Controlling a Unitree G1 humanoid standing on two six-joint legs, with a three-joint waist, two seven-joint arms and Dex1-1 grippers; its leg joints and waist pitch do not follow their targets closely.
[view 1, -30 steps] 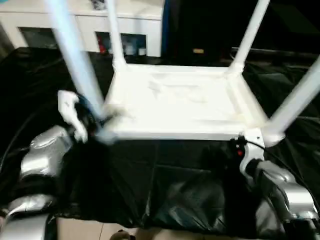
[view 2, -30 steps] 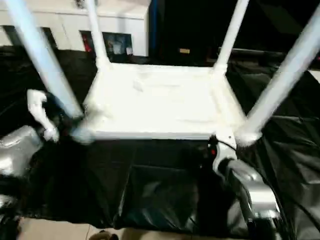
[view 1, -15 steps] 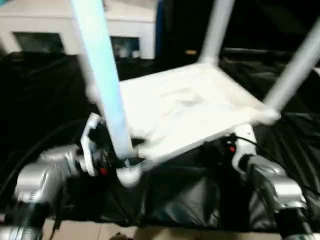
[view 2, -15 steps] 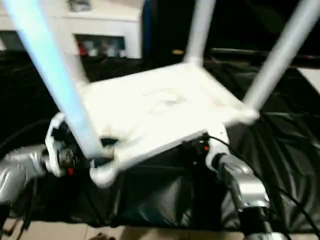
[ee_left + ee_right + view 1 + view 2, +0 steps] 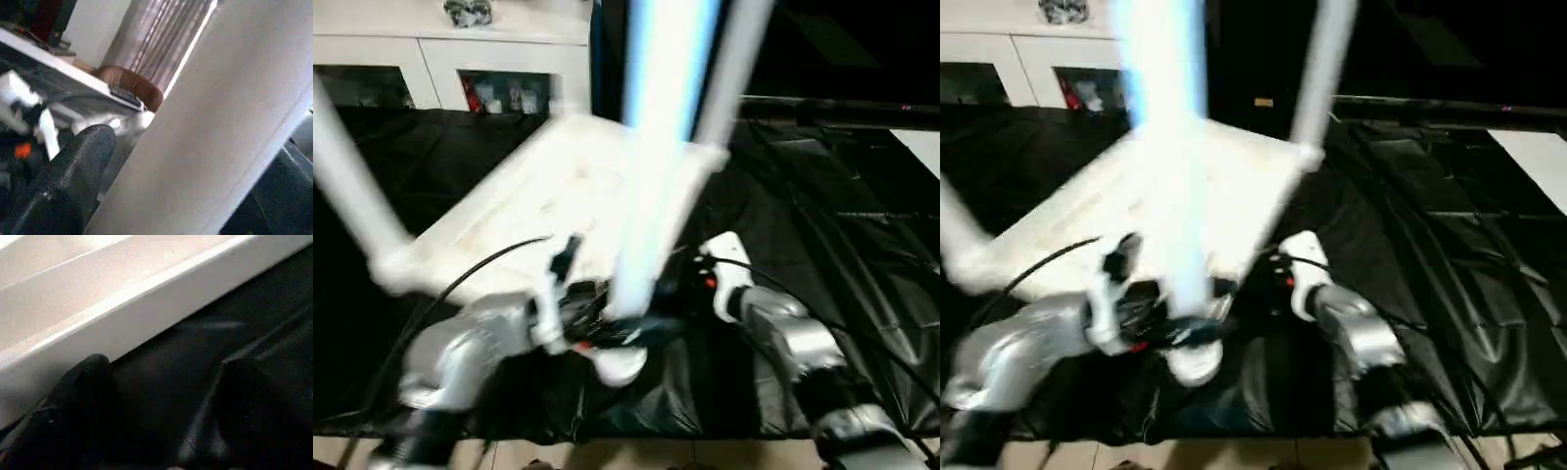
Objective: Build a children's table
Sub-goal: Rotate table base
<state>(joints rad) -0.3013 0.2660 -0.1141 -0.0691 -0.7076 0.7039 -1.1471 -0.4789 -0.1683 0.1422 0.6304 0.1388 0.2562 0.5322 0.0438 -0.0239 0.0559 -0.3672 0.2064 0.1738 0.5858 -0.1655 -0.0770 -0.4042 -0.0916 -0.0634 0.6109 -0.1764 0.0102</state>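
White plastic fills the middle of the scene: the children's table (image 5: 548, 206) lies upside down on the black-draped surface (image 5: 822, 235), turned so one corner points toward the robot, its legs rising toward 12 o'clock.

The nearest leg (image 5: 656, 147) stands just above the left end effector (image 5: 597, 323), its long axis running upward and leaning slightly — its rounded foot socket (image 5: 619, 364) sits at about 6 o'clock of the top. In the left wrist view a black finger (image 5: 73, 171) lies against the leg's wide white flank, so the left end effector looks clamped on the leg, though the second finger is hidden.

The right end effector (image 5: 690, 284) reaches in from 4 o'clock, beside the table's edge. Its fingers (image 5: 73, 396) stand apart, one beside the white rim and one over the black cloth, holding nothing.

The left forearm lies low and nearly level, wrist turned inward; the right forearm angles down and forward. The left arm is nearer the leg, so any seating or steadying of it likely falls to that side.
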